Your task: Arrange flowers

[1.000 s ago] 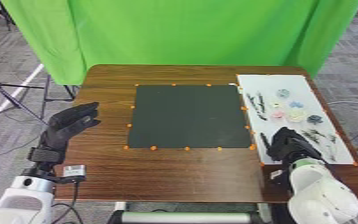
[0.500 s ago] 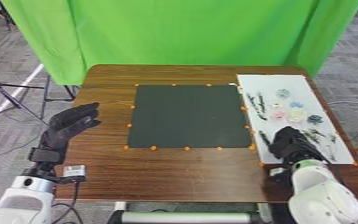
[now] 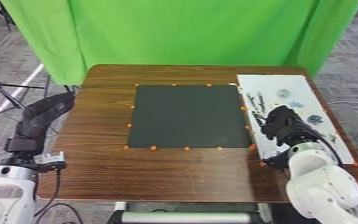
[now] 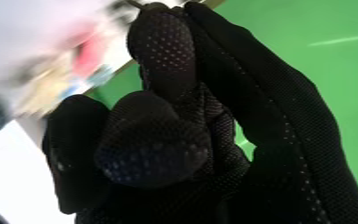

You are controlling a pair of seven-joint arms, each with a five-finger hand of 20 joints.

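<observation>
My left hand [image 3: 47, 107] is off the table's left edge, open with fingers straight. My right hand [image 3: 286, 125] is over the white board [image 3: 278, 82], covering part of the flowers. In the right wrist view my right hand [image 4: 273, 105] has a pink flower [image 4: 90, 54] and a pale yellow one [image 4: 47, 90] beyond it, both blurred. A thin dark piece [image 4: 133, 4] shows by its tip; whether it is held I cannot tell. Dark twigs [image 3: 254, 102], a pale blue-grey flower [image 3: 284, 93], a blue flower [image 3: 296, 104] and a dark grey-blue flower [image 3: 315, 119] lie on the board.
A dark square mat [image 3: 189, 115] edged with orange markers lies mid-table, left of the white board. Brown wood [image 3: 158, 172] extends in front of the mat. A green curtain [image 3: 193, 35] hangs behind the table.
My right hand has moved farther up over the white board, now hiding the pink and yellow flowers from the head view. My left hand has shifted left and its fingers have straightened.
</observation>
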